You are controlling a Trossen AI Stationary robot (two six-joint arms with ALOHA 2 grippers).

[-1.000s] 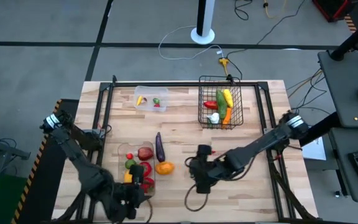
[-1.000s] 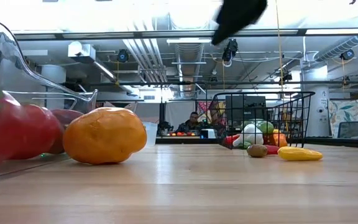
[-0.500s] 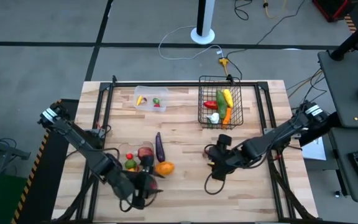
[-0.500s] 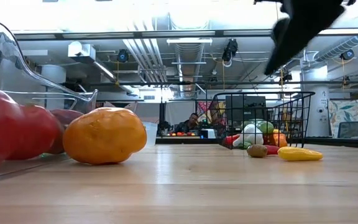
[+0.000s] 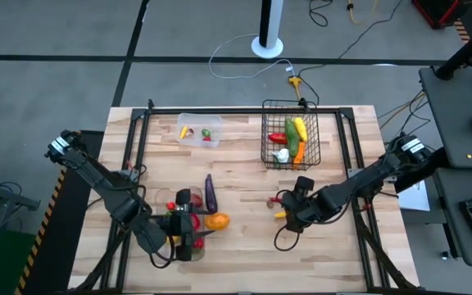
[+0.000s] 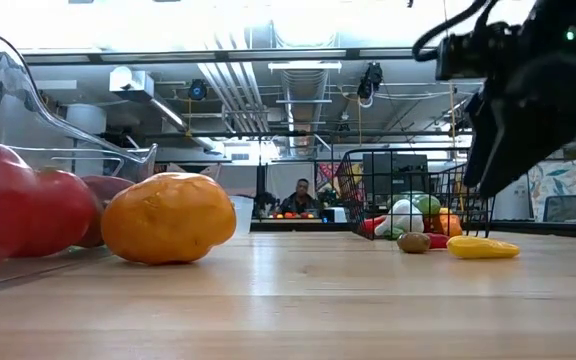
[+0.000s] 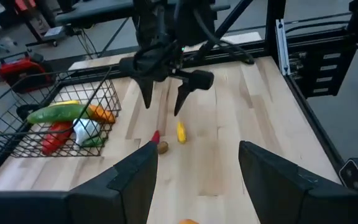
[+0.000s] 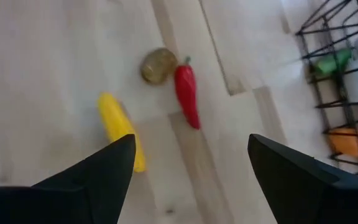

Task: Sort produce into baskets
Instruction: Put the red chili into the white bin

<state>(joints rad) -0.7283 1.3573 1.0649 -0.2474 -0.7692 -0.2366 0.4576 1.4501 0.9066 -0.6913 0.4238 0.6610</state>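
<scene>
My right gripper [image 5: 288, 213] is open and hangs over three loose pieces on the wood: a yellow pepper [image 8: 120, 130], a red chili [image 8: 187, 93] and a small brown round piece [image 8: 158, 65]. It also shows in the left wrist view [image 7: 166, 102], fingers pointing down above the yellow pepper [image 7: 181, 132]. My left gripper [image 5: 195, 234] is open and empty over the near end of the long clear tray [image 5: 173, 197], which holds red, green and yellow produce. An orange piece [image 5: 217, 220] and a purple eggplant [image 5: 211, 194] lie beside the tray. The black wire basket [image 5: 290, 135] holds several vegetables.
A small clear tub [image 5: 199, 131] with three pieces stands at the far side, left of the black basket. A black frame rail [image 5: 244, 111] runs along the table's far edge. Bare wood lies between the tray and the loose pieces. A person [image 6: 301, 197] sits in the room behind.
My right gripper has gone toward the table's right edge and come down over the yellow pepper and red chili. My left gripper has gone from the table's near edge toward the far edge, over the long tray's near end.
</scene>
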